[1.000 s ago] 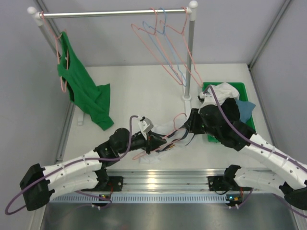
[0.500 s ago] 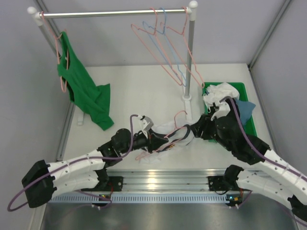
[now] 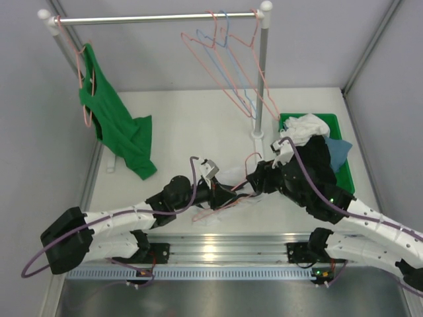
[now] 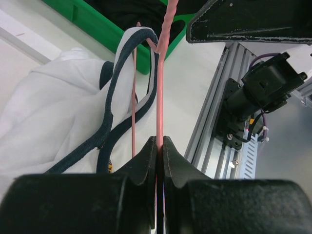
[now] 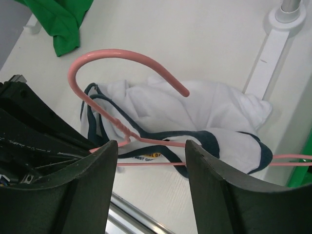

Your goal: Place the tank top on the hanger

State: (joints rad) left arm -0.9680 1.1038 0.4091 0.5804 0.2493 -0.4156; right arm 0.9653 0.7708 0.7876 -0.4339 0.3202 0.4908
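The white tank top (image 3: 232, 179) with navy trim lies crumpled on the table between my arms; it also shows in the right wrist view (image 5: 195, 117) and the left wrist view (image 4: 53, 112). The salmon-pink hanger (image 5: 122, 92) lies over it, hook up, one arm threaded through the navy trim. My left gripper (image 4: 159, 142) is shut on the hanger's wire (image 4: 159, 102), seen near the table middle in the top view (image 3: 225, 193). My right gripper (image 5: 151, 156) is open just above the hanger and shirt, holding nothing; in the top view (image 3: 254, 178) it faces the left gripper.
A green bin (image 3: 344, 158) of clothes stands at the right. The rack's post and base (image 3: 258, 135) stand just behind the shirt. Several pink hangers and a light blue one (image 3: 228, 59) hang on the rail. A green tank top (image 3: 119, 129) hangs at left.
My right gripper has opened wider close above the shirt and hanger. My left arm has reached a little further right with the hanger.
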